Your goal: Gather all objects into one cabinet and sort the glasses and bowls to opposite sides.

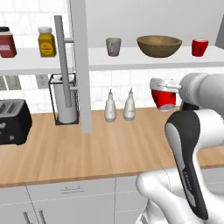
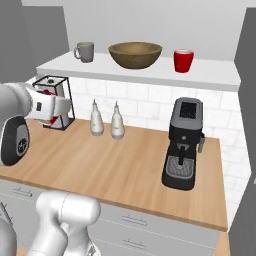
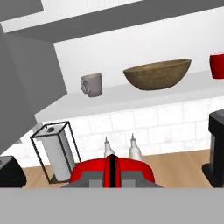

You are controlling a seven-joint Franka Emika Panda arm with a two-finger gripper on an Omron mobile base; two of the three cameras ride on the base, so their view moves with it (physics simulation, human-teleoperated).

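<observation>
The gripper [image 3: 112, 173] is clamped on a red cup [image 1: 164, 99], jaws closed on its handle, carried in the air above the wooden counter [image 1: 87, 148] and well below the shelf board [image 1: 153, 58] of the cabinet.

In the hand view the held cup sits at 6 o'clock, and the shelf runs across the upper half. On it stand the grey-green cup [image 3: 92, 85] at about 11 o'clock, the wooden bowl [image 3: 157, 74] at about 1 o'clock, and a second red cup [image 3: 217, 66] at the 2 o'clock edge.

Judgement: the coming move turns on height and side. The shelf lies above and ahead of the jaws, so the cup must rise before going forward. The bowl stands between the two shelved cups; the side to aim for is not yet settled.

The two white shakers [image 1: 110, 107] stand on the counter under the shelf, clear of the carried cup.
</observation>
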